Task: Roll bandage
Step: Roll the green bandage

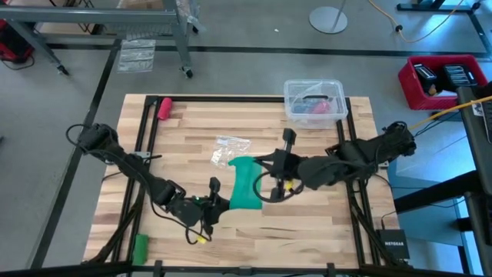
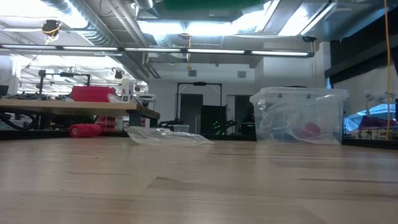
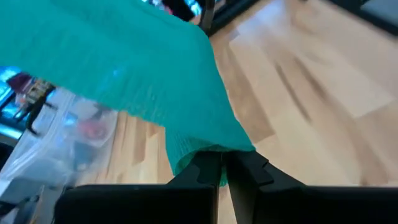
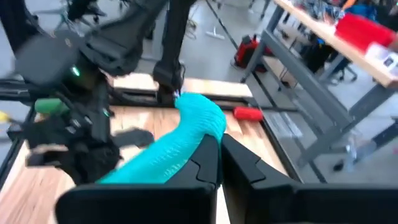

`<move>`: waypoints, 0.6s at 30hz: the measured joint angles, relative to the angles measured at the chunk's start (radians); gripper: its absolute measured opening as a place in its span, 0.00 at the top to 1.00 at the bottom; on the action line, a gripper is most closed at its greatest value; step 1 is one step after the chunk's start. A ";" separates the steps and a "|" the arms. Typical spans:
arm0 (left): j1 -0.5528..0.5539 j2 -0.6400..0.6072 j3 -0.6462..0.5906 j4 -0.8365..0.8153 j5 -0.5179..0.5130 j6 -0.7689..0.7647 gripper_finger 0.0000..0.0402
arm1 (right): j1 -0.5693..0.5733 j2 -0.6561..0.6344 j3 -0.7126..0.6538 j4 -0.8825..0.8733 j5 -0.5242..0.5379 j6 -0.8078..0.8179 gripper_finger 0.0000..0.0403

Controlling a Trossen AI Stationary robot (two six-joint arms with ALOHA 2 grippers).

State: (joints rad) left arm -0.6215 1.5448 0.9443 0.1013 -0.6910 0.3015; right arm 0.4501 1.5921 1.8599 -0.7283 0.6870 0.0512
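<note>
left end effector [image 1: 219, 201]: fingers pinched together, clamped on the lower edge of the bandage; sits at about 6 o'clock of desk centre, well back from the front edge
left wrist view: both fingers [image 3: 245, 171] meet on a bunched corner of the teal cloth, rest of the cloth fans away above the desk
right end effector [image 1: 265, 171]: fingers closed tight, gripping the bandage's other end; just right of desk centre, around 3 o'clock of the cloth
right wrist view: teal strip [image 4: 180, 140] runs out from between the closed fingers toward the left arm
bandage [image 1: 246, 185]: teal-green strip, unrolled, stretched between the two end effectors; left one at its 7 o'clock, right one at its 2 o'clock; lifted off the desk where gripped
desk [image 1: 323, 231]: light wood planks, black frame
plastic bag [image 1: 229, 148]: clear, crumpled, at 12 o'clock of the bandage, near but apart
clear box [image 1: 314, 102]: at 1 o'clock on the desk, far edge, red thing inside
pink-red roll [image 1: 164, 107]: 11 o'clock corner, well apart
small green roll [image 1: 140, 246]: 7 o'clock corner, well apart
</note>
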 joint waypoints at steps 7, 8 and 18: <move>-0.049 -0.012 0.009 0.142 0.006 -0.134 0.98 | -0.049 0.000 0.000 -0.110 -0.115 0.103 0.97; -0.049 -0.021 0.017 0.141 0.017 -0.218 0.98 | -0.055 0.000 0.000 -0.115 -0.126 0.119 0.97; -0.057 -0.097 0.094 0.172 0.277 -0.612 0.98 | -0.090 0.010 -0.055 -0.165 -0.145 0.124 0.85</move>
State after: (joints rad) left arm -0.6786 1.4482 1.0387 0.2734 -0.4137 -0.3107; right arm 0.3605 1.6020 1.8051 -0.8938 0.5424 0.1753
